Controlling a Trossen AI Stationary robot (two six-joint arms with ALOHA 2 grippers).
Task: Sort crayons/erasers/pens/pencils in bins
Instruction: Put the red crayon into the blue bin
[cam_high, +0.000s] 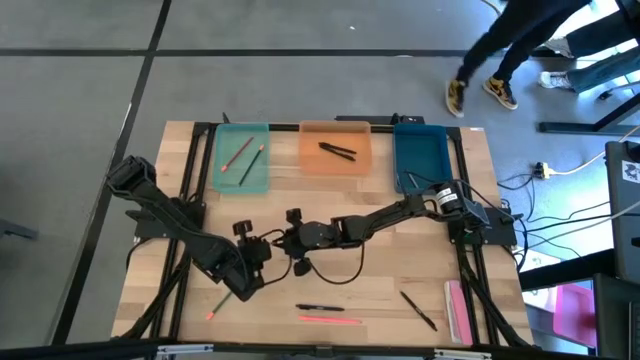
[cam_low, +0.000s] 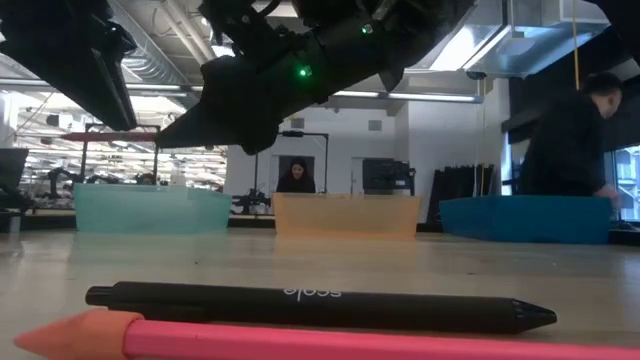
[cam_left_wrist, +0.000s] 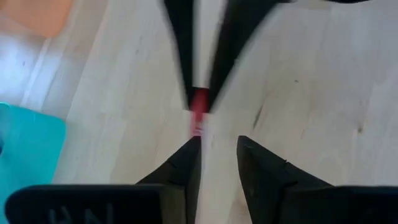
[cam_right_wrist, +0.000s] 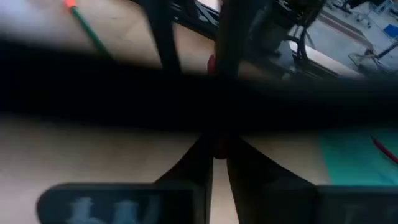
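Observation:
Above the table's middle, my right gripper (cam_high: 283, 240) is shut on a red pencil (cam_left_wrist: 199, 102). My left gripper (cam_high: 262, 250) faces it, open, its fingers (cam_left_wrist: 189, 158) apart on either side of the pencil's line; no touch shows. At the far edge stand three bins: the teal one (cam_high: 243, 158) holds pencils, the orange one (cam_high: 336, 148) holds black pens (cam_high: 338, 151), and the third is blue (cam_high: 420, 155). On the near table lie a green pencil (cam_high: 222, 303), a black pen (cam_high: 320, 308), a pink pencil (cam_high: 330, 320) and another black pen (cam_high: 418, 308). My right gripper pinches the red pencil between its two fingers; a short red stretch (cam_right_wrist: 219, 148) shows between the fingertips. The pencil is lifted clear of the table and points toward my left gripper. A dark blurred band hides the rest of its length.
A flat pink strip (cam_high: 457, 310) lies at the near right. In the low view the black pen (cam_low: 320, 305) and the pink pencil (cam_low: 300, 342) lie right before the camera. A person (cam_high: 500, 60) walks beyond the table's far right corner.

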